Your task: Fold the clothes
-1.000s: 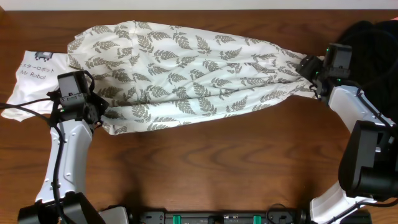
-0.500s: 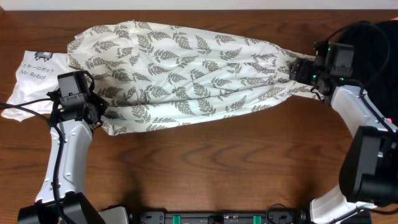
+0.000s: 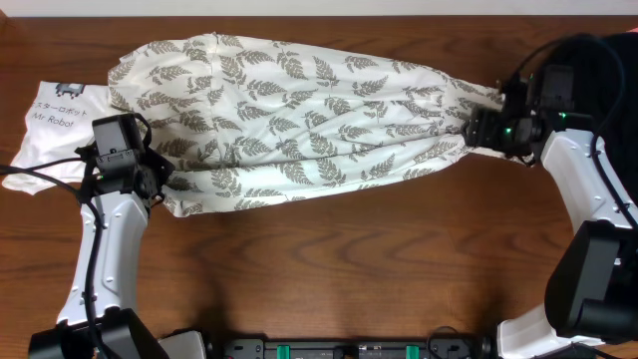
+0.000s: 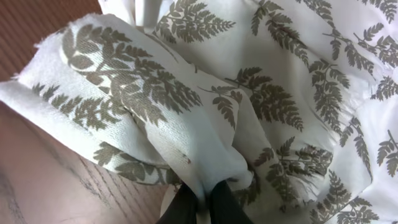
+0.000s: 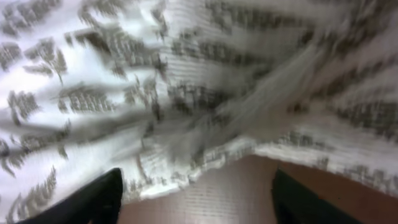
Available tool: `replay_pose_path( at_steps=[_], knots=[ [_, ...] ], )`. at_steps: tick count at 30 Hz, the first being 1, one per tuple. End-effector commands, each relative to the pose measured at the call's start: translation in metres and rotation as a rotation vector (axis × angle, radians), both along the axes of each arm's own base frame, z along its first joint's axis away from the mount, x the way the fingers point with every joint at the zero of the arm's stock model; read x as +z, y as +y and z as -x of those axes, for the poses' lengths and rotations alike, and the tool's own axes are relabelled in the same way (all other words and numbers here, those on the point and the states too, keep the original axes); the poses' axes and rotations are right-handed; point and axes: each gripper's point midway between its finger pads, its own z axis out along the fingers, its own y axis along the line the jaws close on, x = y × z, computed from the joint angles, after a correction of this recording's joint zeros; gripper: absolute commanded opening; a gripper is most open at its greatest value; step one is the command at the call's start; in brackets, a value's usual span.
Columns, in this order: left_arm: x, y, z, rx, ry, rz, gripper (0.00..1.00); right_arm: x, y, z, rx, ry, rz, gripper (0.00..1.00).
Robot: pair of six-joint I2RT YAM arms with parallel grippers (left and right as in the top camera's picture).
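The clothes (image 3: 299, 120), a long white fabric printed with grey fern leaves, lie stretched across the far half of the wooden table. My left gripper (image 3: 159, 181) is at their near left corner. In the left wrist view its black fingers (image 4: 200, 202) are shut on a bunched fold of the clothes (image 4: 249, 93). My right gripper (image 3: 477, 130) is at the gathered right end. In the blurred right wrist view it (image 5: 196, 190) stands open, with the hem of the clothes (image 5: 186, 81) and bare wood between its fingers.
A plain white shirt printed "Mr Robot" (image 3: 55, 125) lies at the far left, partly under the fern fabric. A black garment (image 3: 598, 60) is heaped at the back right, behind the right arm. Bare wood (image 3: 349, 259) stretches from the fabric to the near edge.
My right gripper has shifted a little left and toward the near side along the fabric's right end. The left arm and its grip have not moved.
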Motion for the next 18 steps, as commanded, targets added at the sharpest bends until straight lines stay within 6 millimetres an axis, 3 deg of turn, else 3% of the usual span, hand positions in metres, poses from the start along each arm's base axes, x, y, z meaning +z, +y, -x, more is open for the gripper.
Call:
replay_pose_path(
  at_steps=[1,7,11,18],
  knots=[
    [0.007,0.006,-0.004,0.003,-0.006,-0.036,0.07,0.007,-0.006,0.000,-0.005,-0.003,0.035,0.63],
    [0.007,0.006,-0.004,0.003,-0.007,-0.036,0.07,-0.001,-0.015,0.002,-0.027,0.016,0.082,0.41],
    [0.008,0.006,-0.004,0.003,-0.007,-0.036,0.07,-0.017,-0.016,0.001,-0.027,0.050,0.083,0.24],
    [0.007,0.006,-0.004,0.003,-0.006,-0.036,0.07,-0.049,-0.019,-0.021,-0.022,0.031,0.088,0.03]
  ],
)
